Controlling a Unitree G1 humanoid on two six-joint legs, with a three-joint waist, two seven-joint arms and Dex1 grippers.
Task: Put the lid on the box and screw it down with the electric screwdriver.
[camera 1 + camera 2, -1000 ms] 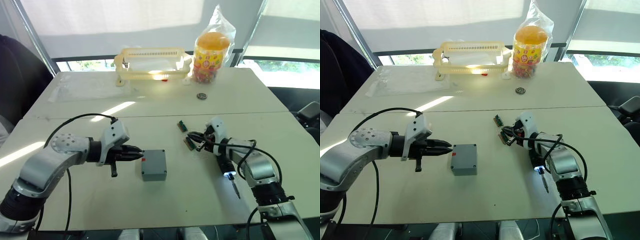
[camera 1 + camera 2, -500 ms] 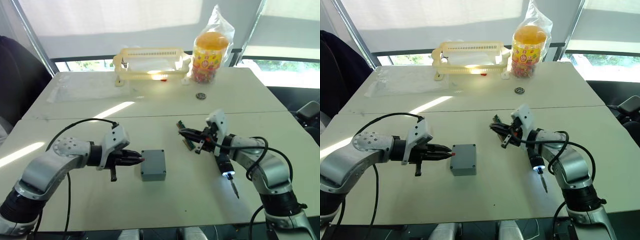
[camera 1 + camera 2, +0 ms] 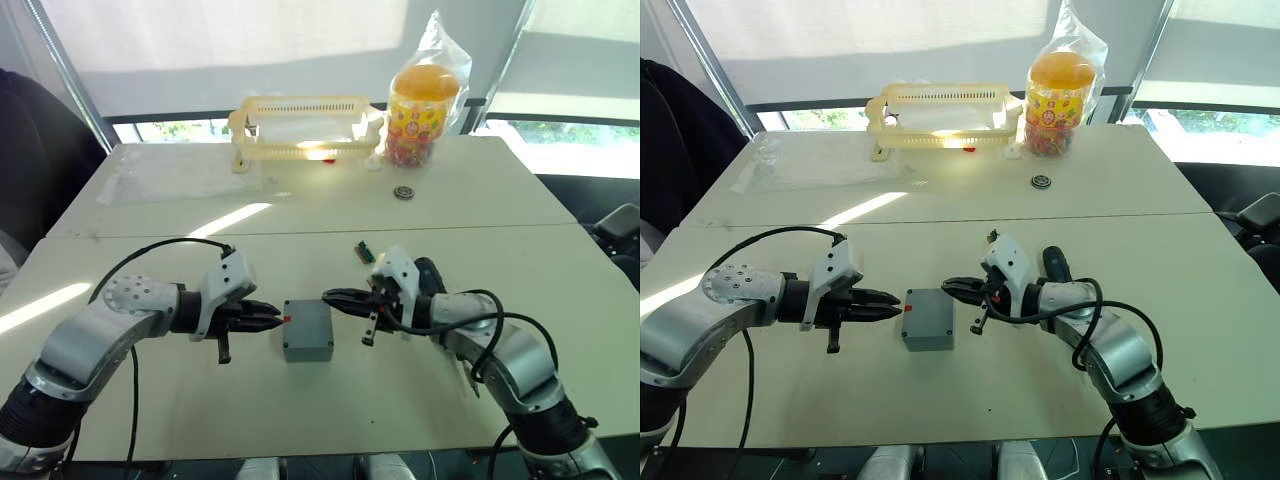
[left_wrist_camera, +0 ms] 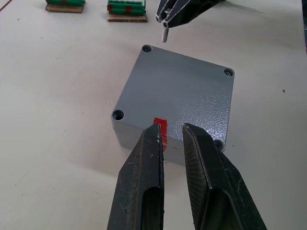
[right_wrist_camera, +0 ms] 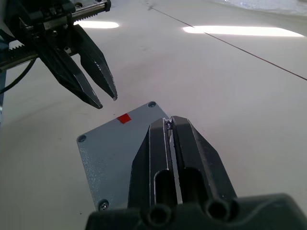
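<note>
Since a second ago my right gripper (image 3: 948, 285) has swung in over the box (image 3: 928, 318), pinching a small screw (image 4: 164, 35). My left gripper (image 3: 896, 304), slightly spread, hovers beside its red-marked side. I judge the lid (image 4: 177, 91) seated, with at least one screw in and the electric screwdriver (image 3: 1054, 267) lying beside my right arm.

Left gripper (image 4: 170, 132) slightly parted, right gripper (image 5: 169, 123) pinched (tips facing).

The box (image 3: 928, 319) sits on the white table (image 3: 940, 215) with its lid (image 3: 929, 312) on top and a small red mark on its left side. The left tool (image 3: 891, 300) points at that side, its tips just beside the red mark. The right tool (image 3: 953, 288) reaches in from the other side, tips close together above the box's right edge. The dark electric screwdriver (image 3: 1057, 268) lies by the right arm
</note>
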